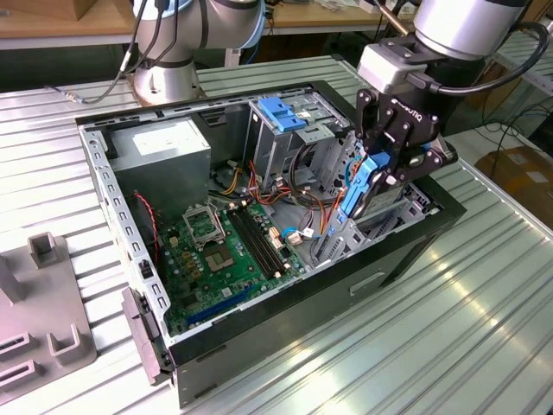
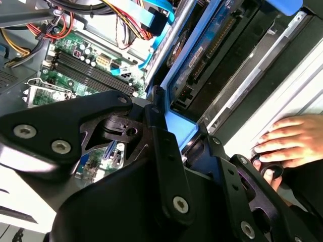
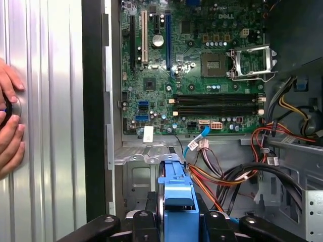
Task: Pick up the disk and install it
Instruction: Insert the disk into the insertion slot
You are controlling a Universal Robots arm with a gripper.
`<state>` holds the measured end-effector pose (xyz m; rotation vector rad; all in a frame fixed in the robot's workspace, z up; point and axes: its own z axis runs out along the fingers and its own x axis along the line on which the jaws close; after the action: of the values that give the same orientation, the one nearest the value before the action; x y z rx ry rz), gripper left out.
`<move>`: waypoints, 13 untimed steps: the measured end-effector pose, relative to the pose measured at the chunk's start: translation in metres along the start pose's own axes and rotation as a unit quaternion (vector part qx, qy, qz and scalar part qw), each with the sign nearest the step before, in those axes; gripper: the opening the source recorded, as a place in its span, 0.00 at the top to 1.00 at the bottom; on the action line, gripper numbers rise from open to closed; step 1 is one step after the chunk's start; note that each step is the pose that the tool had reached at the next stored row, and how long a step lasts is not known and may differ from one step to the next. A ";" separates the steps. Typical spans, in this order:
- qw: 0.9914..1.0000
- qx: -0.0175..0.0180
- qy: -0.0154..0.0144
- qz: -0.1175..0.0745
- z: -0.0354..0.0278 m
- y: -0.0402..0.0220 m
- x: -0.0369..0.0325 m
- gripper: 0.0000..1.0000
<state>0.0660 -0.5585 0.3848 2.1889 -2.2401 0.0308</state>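
The disk (image 1: 357,188), a dark drive in a bright blue carrier frame, hangs on edge over the open computer case (image 1: 363,285), at the exterior view's right side of it. My gripper (image 1: 378,173) is shut on it from above, a black finger on each flat side. In the second wrist view the disk (image 2: 207,50) runs away from my gripper (image 2: 189,138) toward the case's metal bay wall. In the first wrist view the blue carrier of the disk (image 3: 176,194) stands between the fingers of my gripper (image 3: 177,226), above a silver bay floor (image 3: 136,176).
A green motherboard (image 1: 225,251) lies on the case floor, and cable bundles (image 3: 232,171) run beside the bay. A blue bracket (image 1: 281,112) tops the silver drive cage. A person's hand (image 3: 7,126) rests on the slatted table outside the case. A grey fixture (image 1: 43,320) sits at the exterior view's left.
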 end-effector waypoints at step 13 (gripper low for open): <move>1.000 0.000 0.000 0.000 0.0204 0.0000 -0.0001 0.63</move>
<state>0.0661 -0.5589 0.3644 2.1888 -2.2401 0.0309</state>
